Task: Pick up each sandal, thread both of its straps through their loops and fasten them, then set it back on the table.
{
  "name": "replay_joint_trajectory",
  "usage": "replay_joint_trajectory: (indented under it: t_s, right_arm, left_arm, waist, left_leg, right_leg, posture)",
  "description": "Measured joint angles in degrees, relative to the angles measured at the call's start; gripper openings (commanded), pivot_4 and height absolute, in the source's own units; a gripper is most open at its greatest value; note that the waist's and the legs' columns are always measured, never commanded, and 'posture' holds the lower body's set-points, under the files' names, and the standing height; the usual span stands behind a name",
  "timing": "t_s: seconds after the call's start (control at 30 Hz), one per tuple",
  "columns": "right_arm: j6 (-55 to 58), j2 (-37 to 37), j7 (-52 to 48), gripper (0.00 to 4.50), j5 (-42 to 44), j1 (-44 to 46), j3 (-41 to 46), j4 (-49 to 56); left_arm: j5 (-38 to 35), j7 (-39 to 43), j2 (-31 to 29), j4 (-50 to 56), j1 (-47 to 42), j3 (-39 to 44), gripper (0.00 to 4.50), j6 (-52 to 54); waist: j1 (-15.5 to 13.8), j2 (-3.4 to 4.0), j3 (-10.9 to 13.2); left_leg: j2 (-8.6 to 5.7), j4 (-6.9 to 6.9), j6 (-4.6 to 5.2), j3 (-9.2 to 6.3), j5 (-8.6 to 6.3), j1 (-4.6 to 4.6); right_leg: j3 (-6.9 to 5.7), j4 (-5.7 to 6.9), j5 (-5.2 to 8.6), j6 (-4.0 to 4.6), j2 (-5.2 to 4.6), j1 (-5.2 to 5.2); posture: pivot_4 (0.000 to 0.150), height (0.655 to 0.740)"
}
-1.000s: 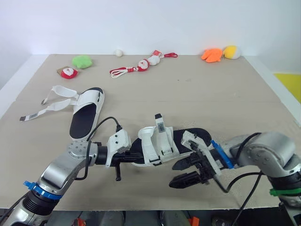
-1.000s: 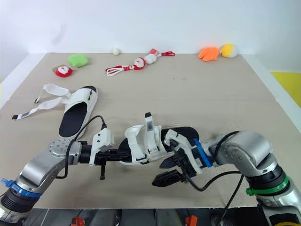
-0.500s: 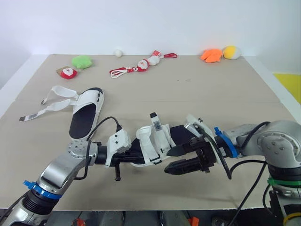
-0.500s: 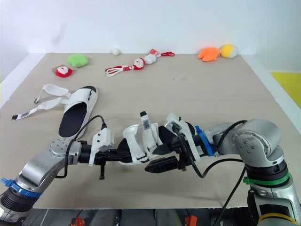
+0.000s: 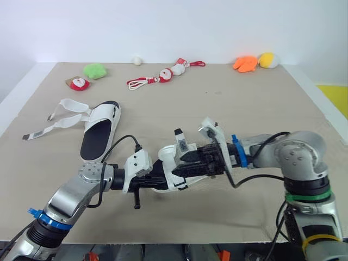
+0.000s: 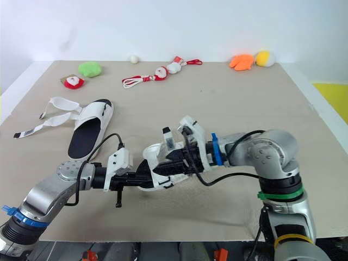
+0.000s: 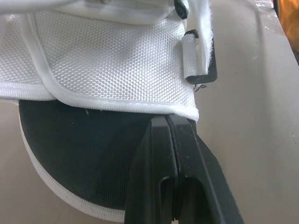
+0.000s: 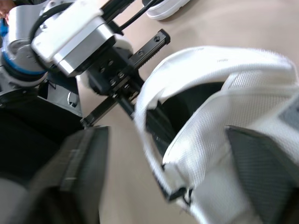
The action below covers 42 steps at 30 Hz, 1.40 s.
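The near sandal [image 5: 173, 159], white mesh upper on a black sole, sits at the middle front of the table with one strap [image 5: 180, 139] sticking up. My left gripper [image 5: 154, 178] is shut on its toe end; in the left wrist view the fingers [image 7: 172, 154] press together at the sole's rim under the white upper [image 7: 112, 60]. My right gripper [image 5: 185, 163] is open, its fingers [image 8: 81, 177] spread on either side of the upper [image 8: 219, 102]. A second sandal [image 5: 101, 130] lies flat to the left, its straps [image 5: 61, 117] undone and spread out.
Small plush toys line the table's [image 5: 228, 109] far edge: a green one [image 5: 95, 70], a red-white one [image 5: 80, 84], a corded pair [image 5: 163, 75], orange [image 5: 244, 63] and yellow [image 5: 267, 60] ones, and a white ball [image 5: 137, 61]. The table's front edge is close below both arms.
My right gripper has swung from low at the sandal's right side up and leftward, and now straddles the upper. The left gripper has stayed shut on the toe.
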State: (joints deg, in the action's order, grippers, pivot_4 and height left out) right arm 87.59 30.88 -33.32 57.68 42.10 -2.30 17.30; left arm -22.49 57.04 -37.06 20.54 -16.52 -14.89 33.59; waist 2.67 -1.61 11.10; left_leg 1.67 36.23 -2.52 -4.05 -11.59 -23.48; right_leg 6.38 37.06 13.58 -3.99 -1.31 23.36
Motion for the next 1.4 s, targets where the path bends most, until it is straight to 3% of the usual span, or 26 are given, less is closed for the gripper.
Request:
replay_joint_trajectory:
  t_s: [0.17, 0.7, 0.9, 0.93, 1.1, 1.2, 1.4]
  right_arm:
    - [1.5, -1.2, 1.2, 0.08, 0.1, 0.8, 0.1, 0.2]
    - [-13.8, 12.2, -9.1, 0.03, -9.8, -1.7, -13.9, 10.8]
    - [-16.1, 11.7, -11.6, 0.03, -9.8, -2.8, -12.4, 9.9]
    - [-16.0, 11.2, -11.8, 0.78, -9.1, -2.8, -11.3, 9.1]
    - [-12.5, 11.5, -14.8, 2.78, -3.5, -0.1, -3.7, 2.5]
    - [-8.7, 16.4, -19.4, 4.24, 1.6, 0.8, 0.6, 1.3]
    - [-6.6, 24.5, -25.0, 4.38, 3.8, -9.7, -1.7, 6.5]
  left_arm:
    - [0.0, -0.3, 0.0, 0.0, 0.1, 0.0, 0.00, 0.0]
    - [0.0, -0.2, 0.1, 0.1, 0.1, 0.0, 0.00, 0.0]
    - [0.0, -0.3, 0.1, 0.0, 0.1, 0.0, 0.00, -0.1]
    - [0.0, -0.2, 0.1, 0.0, 0.0, 0.0, 0.00, -0.1]
    - [0.0, -0.2, 0.1, -0.3, -0.1, -0.1, 0.00, -0.3]
    - [0.0, 0.1, 0.1, -0.6, -0.1, -0.3, 0.00, -0.8]
    - [0.0, 0.3, 0.1, -0.8, -0.2, -0.3, 0.00, -1.1]
  waist:
    - [0.0, 0.00, 0.0]
    - [0.0, 0.00, 0.0]
    - [0.0, 0.00, 0.0]
    - [0.0, 0.00, 0.0]
    - [-0.1, 0.00, 0.0]
    - [-0.1, 0.00, 0.0]
    - [-0.1, 0.00, 0.0]
  left_leg:
    - [0.00, 0.00, 0.00, 0.00, 0.00, 0.01]
    - [-0.01, 0.00, -0.01, 0.02, -0.01, 0.02]
    - [0.00, 0.01, -0.01, 0.02, -0.01, 0.02]
    - [0.00, 0.01, -0.01, 0.02, -0.01, 0.02]
    - [-0.01, 0.02, -0.01, 0.01, 0.00, 0.02]
    - [-0.02, 0.02, 0.02, 0.01, -0.02, 0.01]
    - [-0.02, 0.01, 0.03, 0.03, -0.04, 0.03]
  right_leg:
    - [0.00, 0.00, 0.03, 0.06, 0.00, 0.00]
    - [0.00, -0.01, 0.15, 0.23, -0.03, 0.00]
    - [0.00, -0.01, 0.14, 0.21, -0.02, -0.01]
    - [0.00, -0.01, 0.14, 0.20, -0.02, -0.01]
    - [0.00, -0.01, 0.12, 0.19, -0.02, -0.01]
    - [0.00, -0.01, 0.16, 0.25, -0.03, -0.03]
    - [0.01, -0.01, 0.20, 0.21, -0.03, -0.02]
  posture:
    - [0.150, 0.7400]
    - [0.150, 0.7400]
    - [0.150, 0.7400]
    - [0.150, 0.7400]
    - [0.150, 0.7400]
    - [0.150, 0.7400]
    - [0.150, 0.7400]
